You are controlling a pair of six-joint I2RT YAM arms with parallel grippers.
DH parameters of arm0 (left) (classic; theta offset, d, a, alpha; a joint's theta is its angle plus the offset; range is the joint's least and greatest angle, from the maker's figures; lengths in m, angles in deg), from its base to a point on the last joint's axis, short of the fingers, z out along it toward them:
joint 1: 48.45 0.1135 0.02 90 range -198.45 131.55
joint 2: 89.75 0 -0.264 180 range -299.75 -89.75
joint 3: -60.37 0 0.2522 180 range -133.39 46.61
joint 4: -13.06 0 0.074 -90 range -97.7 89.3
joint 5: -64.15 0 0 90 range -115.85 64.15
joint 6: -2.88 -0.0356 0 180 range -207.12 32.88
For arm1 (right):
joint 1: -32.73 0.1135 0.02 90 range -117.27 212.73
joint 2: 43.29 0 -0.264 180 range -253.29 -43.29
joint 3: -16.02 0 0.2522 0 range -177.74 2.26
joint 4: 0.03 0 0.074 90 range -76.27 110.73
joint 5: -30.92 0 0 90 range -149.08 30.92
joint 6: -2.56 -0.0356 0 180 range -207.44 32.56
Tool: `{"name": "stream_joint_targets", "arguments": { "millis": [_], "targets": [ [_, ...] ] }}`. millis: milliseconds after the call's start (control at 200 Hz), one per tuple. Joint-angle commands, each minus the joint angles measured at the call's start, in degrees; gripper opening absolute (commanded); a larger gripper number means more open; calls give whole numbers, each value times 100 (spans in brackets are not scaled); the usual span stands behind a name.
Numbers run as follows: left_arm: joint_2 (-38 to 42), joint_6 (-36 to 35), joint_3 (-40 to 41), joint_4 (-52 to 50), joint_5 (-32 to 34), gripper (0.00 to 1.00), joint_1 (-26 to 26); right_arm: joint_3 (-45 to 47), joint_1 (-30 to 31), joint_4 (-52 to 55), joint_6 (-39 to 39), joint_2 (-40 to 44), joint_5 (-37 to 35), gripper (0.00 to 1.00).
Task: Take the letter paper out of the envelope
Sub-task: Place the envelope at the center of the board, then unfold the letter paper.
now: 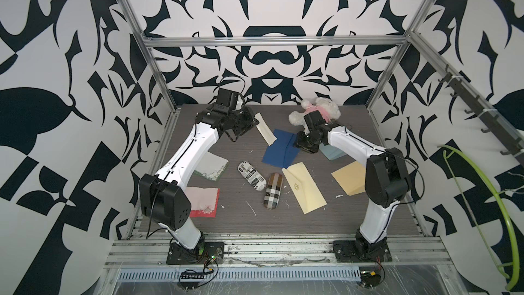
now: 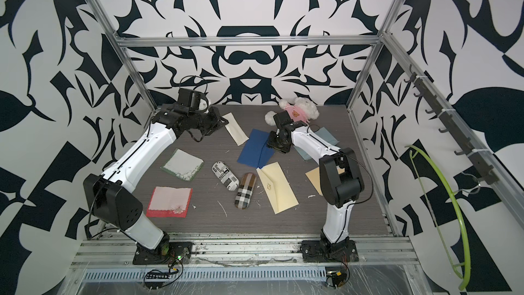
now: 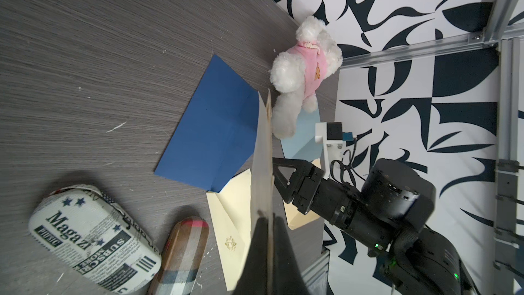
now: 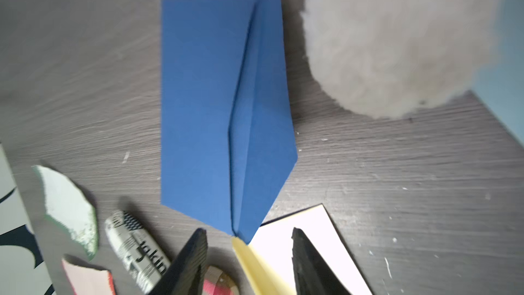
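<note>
Left pincer (image 3: 266, 222) pinches letter paper (image 3: 262, 166), edge-on | right pincer (image 4: 249, 231) parted, bases cropped

Overhead pair, close wrists, shared envelope (image 1: 276, 148)

You'll see a plush toy (image 1: 330, 109) at the worktop's (image 1: 241, 222) far edge, a newsprint case (image 1: 251, 176) just beside a plaid case (image 1: 272, 191), plus a green-edged napkin (image 1: 211, 167) and a red-edged napkin (image 1: 202, 201) on the left
</note>
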Motion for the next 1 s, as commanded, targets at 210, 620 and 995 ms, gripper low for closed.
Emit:
{"name": "stream_joint_targets", "arguments": {
  "millis": [210,620,995],
  "targets": [
    [-955,50,-1494,-349,-1645,0,147,-50,-342,-1069,-674,1301,1662,60],
    [-1455,666,-1803,212,-2718,0,165,611,-885,-2363,-2626,1585,3021,58],
    [-1501,737,-1714,353,-2726,0,156,752,-897,-2704,-3026,1619,3146,46]
  ]
}}
